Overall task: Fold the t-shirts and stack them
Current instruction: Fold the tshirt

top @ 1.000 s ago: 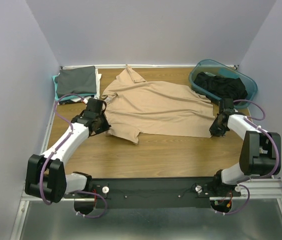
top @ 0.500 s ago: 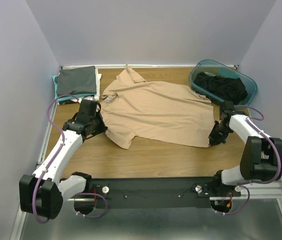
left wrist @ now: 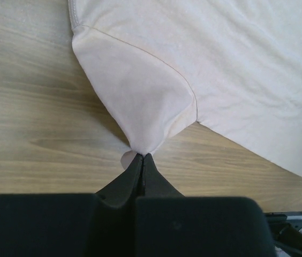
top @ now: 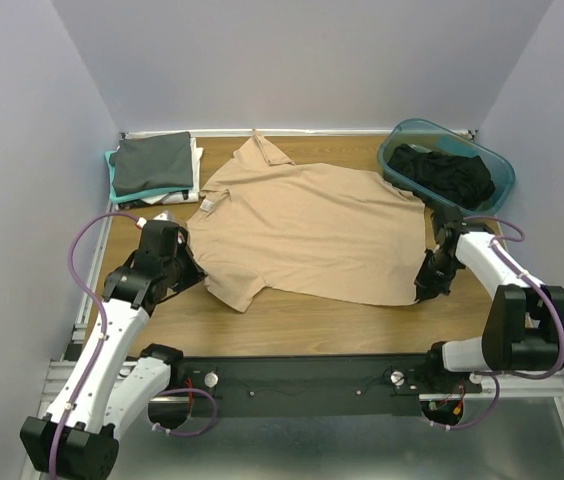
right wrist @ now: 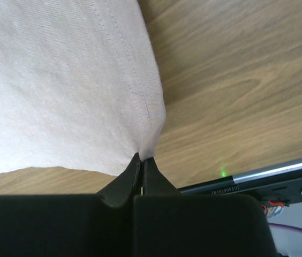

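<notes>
1. Folded stack (top: 154, 162), far-left corner of the table (top: 322, 320). Dark grey cloth on top, with teal and white edges showing beneath. I read it as the finished pile, parked out of the working area.

2. Left gripper (left wrist: 142, 157). Jaws pressed fully together, pinching the tip of the near sleeve and drawing it into a taut point. I judge this grip is there to pull the cloth flat before the fold.

3. Tan t-shirt (top: 312, 225), centre of the table. It lies spread face-down or face-up, I cannot tell which, with the collar toward the far-left and the hem to the right. Soft matte knit with faint creases; a stitched seam runs along the hem.

4. Right gripper (right wrist: 142, 158). Jaws closed tight on the near hem corner, which is lifted just off the wood. I take the two holds as stretching the shirt between them.

5. Teal tub (top: 507, 175), far-right. Glossy oval plastic holding crumpled black shirts (top: 452, 172), which I take to be awaiting folding.

6. Table. Wood-grain surface, smooth.
</notes>
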Controlling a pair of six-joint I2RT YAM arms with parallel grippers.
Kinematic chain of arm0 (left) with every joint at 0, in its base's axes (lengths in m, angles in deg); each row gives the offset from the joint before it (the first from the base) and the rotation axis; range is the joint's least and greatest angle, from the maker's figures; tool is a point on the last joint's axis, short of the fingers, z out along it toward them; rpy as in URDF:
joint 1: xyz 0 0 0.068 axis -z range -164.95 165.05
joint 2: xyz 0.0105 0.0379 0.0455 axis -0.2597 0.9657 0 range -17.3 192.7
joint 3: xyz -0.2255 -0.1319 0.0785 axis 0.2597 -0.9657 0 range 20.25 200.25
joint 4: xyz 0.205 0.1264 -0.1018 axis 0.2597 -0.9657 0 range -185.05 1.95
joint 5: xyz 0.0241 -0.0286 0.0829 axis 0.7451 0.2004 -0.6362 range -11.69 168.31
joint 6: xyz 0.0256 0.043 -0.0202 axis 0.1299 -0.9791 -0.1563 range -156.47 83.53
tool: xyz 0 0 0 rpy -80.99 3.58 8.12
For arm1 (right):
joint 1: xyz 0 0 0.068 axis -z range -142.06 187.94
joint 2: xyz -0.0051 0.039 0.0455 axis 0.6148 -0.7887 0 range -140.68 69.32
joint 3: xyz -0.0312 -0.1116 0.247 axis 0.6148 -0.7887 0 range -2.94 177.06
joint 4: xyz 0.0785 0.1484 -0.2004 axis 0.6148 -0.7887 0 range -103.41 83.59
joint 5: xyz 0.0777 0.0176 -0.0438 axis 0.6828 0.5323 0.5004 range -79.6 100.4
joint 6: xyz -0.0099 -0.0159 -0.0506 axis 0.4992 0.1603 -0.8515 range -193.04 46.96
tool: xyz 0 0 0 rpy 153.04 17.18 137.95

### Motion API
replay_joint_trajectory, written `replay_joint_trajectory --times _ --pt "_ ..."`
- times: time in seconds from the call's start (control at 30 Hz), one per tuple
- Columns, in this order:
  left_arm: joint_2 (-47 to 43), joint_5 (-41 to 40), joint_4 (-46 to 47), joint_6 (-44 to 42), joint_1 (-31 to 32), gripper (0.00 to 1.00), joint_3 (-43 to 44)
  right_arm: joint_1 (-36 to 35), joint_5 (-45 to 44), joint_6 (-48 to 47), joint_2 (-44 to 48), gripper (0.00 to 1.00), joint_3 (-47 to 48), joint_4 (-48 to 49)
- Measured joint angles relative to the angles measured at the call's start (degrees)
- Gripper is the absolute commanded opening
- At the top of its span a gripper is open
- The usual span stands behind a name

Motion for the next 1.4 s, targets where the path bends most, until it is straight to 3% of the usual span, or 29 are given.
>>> replay_joint_trajectory --times 0.57,1.0,1.4 --pt "-6.0 0.3 -9.2 4.0 0.0 0.0 1.6 -6.1 0.1 5.4 6.7 0.0 -2.4 -5.4" --pt "10.3 0.4 -0.6 -0.5 0.0 0.0 9.1 -6.2 -0.4 7.6 3.2 0.0 -2.6 -5.1" --pt "23.9 0.4 8.4 -4.4 0.0 0.0 18.9 -6.2 -2.6 6.6 -7.9 0.0 10.6 -3.2"
